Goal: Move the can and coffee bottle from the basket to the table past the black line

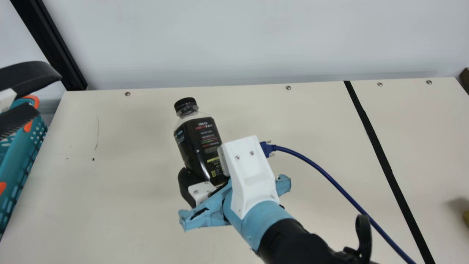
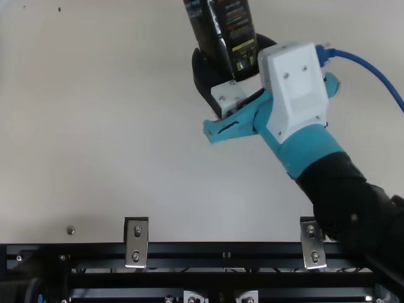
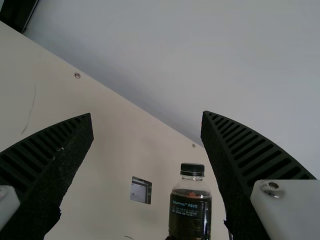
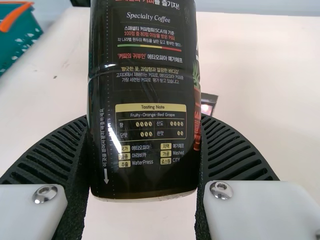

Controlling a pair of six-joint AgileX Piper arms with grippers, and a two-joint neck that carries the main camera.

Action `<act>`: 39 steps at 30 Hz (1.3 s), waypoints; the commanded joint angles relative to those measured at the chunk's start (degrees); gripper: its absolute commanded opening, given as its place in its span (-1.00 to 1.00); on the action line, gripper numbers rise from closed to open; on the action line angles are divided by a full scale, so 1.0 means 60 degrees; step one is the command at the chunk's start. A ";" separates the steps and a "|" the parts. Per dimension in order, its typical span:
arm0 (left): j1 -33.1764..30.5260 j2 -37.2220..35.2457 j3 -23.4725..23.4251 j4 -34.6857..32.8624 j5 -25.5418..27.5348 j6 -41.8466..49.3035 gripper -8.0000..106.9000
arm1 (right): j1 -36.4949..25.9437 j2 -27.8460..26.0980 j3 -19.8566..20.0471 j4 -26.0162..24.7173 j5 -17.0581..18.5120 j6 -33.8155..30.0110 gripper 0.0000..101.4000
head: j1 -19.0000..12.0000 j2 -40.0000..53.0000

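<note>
Black coffee bottle [image 1: 200, 146] (capped): lower end clasped within right gripper [image 2: 234, 47]; left gripper [image 1: 50, 92] gapes.

Blk R arm [image 1: 304, 244], lt-blue cuff [image 1: 256, 216], wht hsg [image 1: 251, 179], blue cable [image 1: 329, 179].

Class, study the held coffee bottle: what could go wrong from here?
The right tool grips the coffee bottle near its base, so its upper part might tip when moved. In the main view, the blue cable runs between bottle and black line, and could snag.
</note>
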State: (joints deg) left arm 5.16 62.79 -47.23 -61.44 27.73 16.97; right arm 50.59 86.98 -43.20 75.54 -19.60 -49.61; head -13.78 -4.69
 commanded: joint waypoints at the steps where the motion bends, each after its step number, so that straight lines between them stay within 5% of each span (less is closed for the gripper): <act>1: 0.0000 0.0000 0.0000 0.0000 0.0000 0.0000 0.71 | -0.0056 0.0129 -0.0127 0.0419 0.0011 -0.0701 -1.00 | -0.0019 -0.0007; 25: 0.0000 0.0000 0.0000 0.0000 0.0000 0.0000 0.71 | -0.1097 0.2136 -0.2264 0.3181 0.0195 -0.4693 -1.00 | -0.0019 -0.0007; 39: 0.0000 0.0000 0.0000 0.0000 0.0000 0.0000 0.71 | -0.1319 0.2972 -0.3075 0.4074 0.0139 -0.5738 -1.00 | -0.0019 -0.0007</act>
State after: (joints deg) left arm 5.16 62.79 -47.23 -61.44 27.73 16.97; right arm 42.74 104.57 -61.52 100.07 -18.79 -84.11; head -13.78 -4.69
